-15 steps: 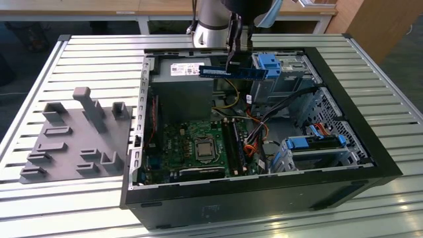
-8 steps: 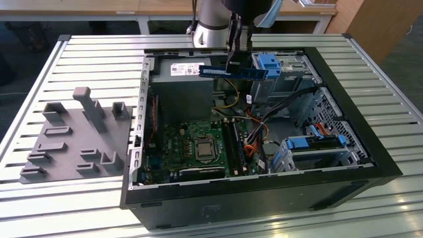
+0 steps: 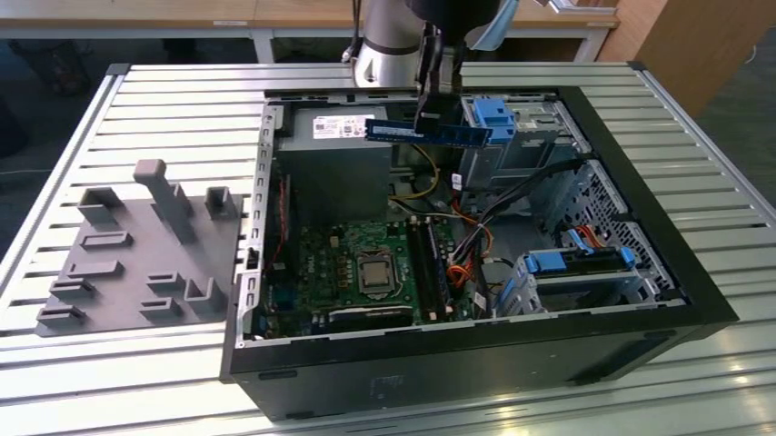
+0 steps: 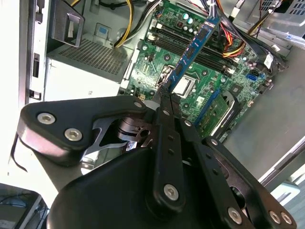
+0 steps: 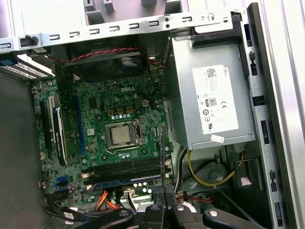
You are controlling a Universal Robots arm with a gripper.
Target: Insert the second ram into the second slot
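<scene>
**Step in hand:** carrying the ram to its slot; nothing is inserted yet.

**Tool:** In the exterior view the tool (image 3: 432, 118) hangs over the back part of the open case (image 3: 485, 331). It is clamped on the ram (image 3: 427, 133). The second wrist view shows the tool (image 4: 165, 90) with its fingers pinched tight on the stick, with no gap between them.

**Ram:** The blue ram (image 4: 195, 45) is held in the air, level and on edge. It is well above the motherboard (image 3: 327, 263) and touches nothing but the tool. It sits near the power supply end of the case, not over the slots.

**Slots:** The slots (image 3: 432, 263) lie beside the processor socket. In the first wrist view the slots (image 5: 126, 168) run side by side. A blue strip along the bank's outer edge looks like a stick already seated, though that is not certain. The latch positions cannot be made out.

**Assessment:** The ram appears to lie across the line of the slots. Insertion calls for turning it parallel to them and centring it over the free slot next to the occupied one. It then needs a straight, even descent with the notch matched. The cables close by leave little margin.

**Other:** The case stands on a slatted counter (image 3: 145, 100).
</scene>
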